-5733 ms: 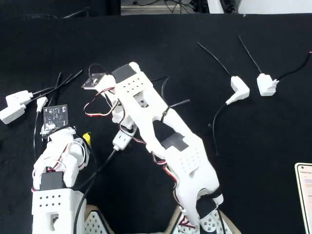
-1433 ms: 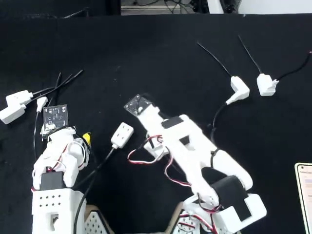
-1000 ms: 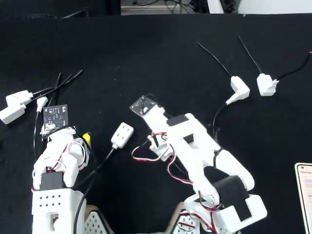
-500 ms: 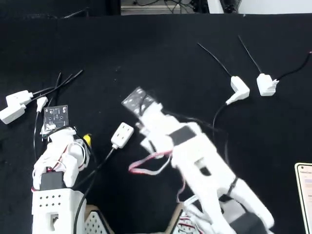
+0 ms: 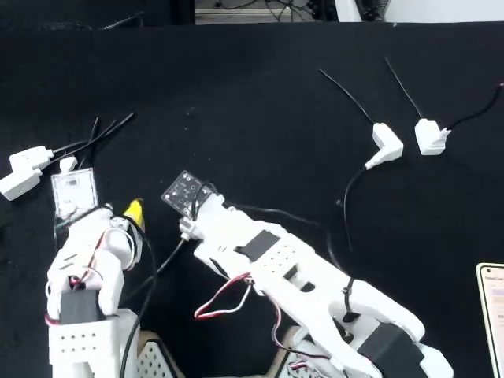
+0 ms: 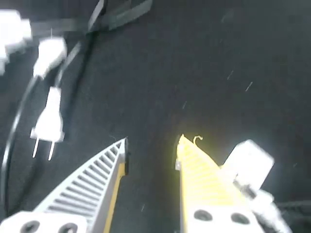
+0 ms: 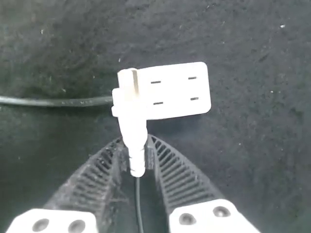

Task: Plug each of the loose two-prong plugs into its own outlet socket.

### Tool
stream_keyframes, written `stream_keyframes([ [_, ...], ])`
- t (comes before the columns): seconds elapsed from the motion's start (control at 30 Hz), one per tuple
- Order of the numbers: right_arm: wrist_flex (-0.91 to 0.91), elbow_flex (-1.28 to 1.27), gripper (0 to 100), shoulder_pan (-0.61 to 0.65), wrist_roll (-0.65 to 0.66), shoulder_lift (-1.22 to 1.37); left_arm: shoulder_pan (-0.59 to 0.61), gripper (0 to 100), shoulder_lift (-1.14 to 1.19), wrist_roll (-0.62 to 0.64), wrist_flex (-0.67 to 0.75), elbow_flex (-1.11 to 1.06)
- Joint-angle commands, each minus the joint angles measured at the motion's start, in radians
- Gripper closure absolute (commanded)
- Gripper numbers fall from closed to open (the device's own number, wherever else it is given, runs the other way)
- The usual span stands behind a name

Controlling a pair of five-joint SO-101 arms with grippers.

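Observation:
My right gripper (image 7: 133, 143) is shut on a white two-prong plug (image 7: 132, 111), whose thin cable runs back between the fingers. The plug lies across the cable end of the white outlet block (image 7: 180, 90); its prongs are hidden, and two pairs of slots beside it are free. In the high view the right arm's wrist covers most of that outlet (image 5: 186, 229). My left gripper (image 6: 151, 143) is open above the black cloth. A loose plug (image 6: 48, 128) with two bare prongs lies close beside its grey finger. The outlet block (image 6: 248, 162) shows past the yellow finger.
Two more white plugs (image 5: 386, 146) (image 5: 431, 135) with black cables lie at the far right of the table. White connector blocks (image 5: 22, 172) and several black cables sit at the far left. A phone lies at the right edge.
The right arm has swung left and stretched out low over the outlet block, which lay uncovered before. The left arm's wrist has risen slightly.

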State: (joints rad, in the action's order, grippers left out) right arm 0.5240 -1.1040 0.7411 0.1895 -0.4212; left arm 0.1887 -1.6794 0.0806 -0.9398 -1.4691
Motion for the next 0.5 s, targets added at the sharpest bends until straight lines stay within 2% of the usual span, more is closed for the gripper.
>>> stream_keyframes([
  [0.0, -0.023, 0.062, 98.8, 0.017, -0.052, -0.018, -0.033, 82, -0.147, 0.046, -0.009, -0.033],
  [0.27, -0.026, 0.015, 98.8, 0.117, -0.066, -0.120, -0.134, 82, -0.144, 0.089, -0.015, -0.036],
  [0.47, -0.020, 0.008, 98.8, 0.114, -0.066, -0.140, -0.203, 82, -0.147, 0.080, -0.014, -0.058],
])
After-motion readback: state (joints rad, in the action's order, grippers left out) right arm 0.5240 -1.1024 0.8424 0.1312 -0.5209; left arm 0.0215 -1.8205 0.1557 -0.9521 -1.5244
